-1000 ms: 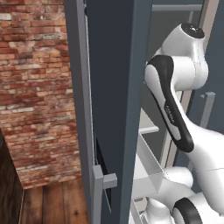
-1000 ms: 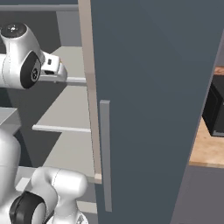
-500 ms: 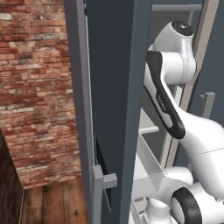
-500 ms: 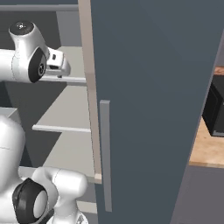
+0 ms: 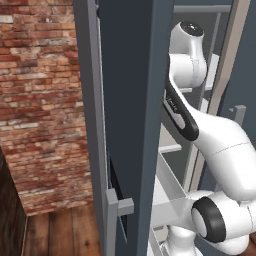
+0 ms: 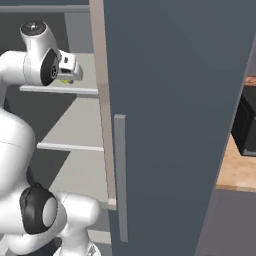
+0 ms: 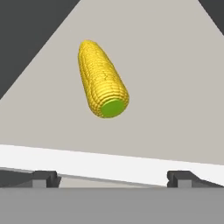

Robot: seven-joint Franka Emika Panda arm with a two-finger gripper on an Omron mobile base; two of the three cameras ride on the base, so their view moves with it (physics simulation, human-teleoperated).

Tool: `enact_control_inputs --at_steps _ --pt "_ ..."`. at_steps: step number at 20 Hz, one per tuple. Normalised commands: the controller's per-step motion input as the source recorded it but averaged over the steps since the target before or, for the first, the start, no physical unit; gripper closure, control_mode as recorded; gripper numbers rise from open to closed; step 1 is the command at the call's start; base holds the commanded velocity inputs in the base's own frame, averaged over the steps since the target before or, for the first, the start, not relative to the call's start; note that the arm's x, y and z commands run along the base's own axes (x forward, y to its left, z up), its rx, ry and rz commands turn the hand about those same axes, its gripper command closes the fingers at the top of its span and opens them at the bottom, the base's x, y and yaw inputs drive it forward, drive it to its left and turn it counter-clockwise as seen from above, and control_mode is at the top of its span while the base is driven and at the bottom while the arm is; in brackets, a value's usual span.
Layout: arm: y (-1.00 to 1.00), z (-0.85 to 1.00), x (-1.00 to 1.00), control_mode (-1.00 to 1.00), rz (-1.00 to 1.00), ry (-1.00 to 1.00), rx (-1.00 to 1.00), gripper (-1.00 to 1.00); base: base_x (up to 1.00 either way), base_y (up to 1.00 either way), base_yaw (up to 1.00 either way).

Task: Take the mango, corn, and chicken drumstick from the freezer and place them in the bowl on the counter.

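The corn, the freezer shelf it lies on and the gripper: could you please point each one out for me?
corn (image 7: 103,81): hand view, middle of the yellow cob.
freezer shelf (image 7: 175,96): hand view, bare light grey surface beside the cob.
gripper (image 7: 113,178): hand view, midway between the two open finger tips.

Glossy white arm with dark joints

The arm (image 5: 220,145) is built of smooth, rounded white shells, bulging like swollen tubes between the joints. A black curved band with small pale lettering runs along one link, and round black caps with grey centres mark the joints near the base and at the top. At the hand sits a boxy white block. The two fingers (image 7: 45,178) are small, dark grey and square-ended.
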Motion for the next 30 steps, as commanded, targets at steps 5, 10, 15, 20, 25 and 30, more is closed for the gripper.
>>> enact_control_inputs --at_steps 5,10,15,20,25,30 --pt "0.18 0.00 0.30 -1.00 0.03 0.00 0.00 -1.00 0.00 0.00 0.00" --pt "0.09 0.00 0.32 -1.00 0.00 0.00 0.00 -1.00 0.00 0.00 0.00" --pt "0.02 -0.12 0.29 -1.00 0.00 0.00 0.00 -1.00 0.00 0.00 0.00" --pt "0.00 -0.17 0.22 -1.00 0.00 0.00 0.00 -1.00 0.00 0.00 0.00" --pt "0.00 -0.13 0.21 -1.00 0.00 0.00 0.00 -1.00 0.00 0.00 0.00" --pt "0.00 -0.11 0.17 -1.00 0.00 0.00 0.00 -1.00 0.00 0.00 0.00"
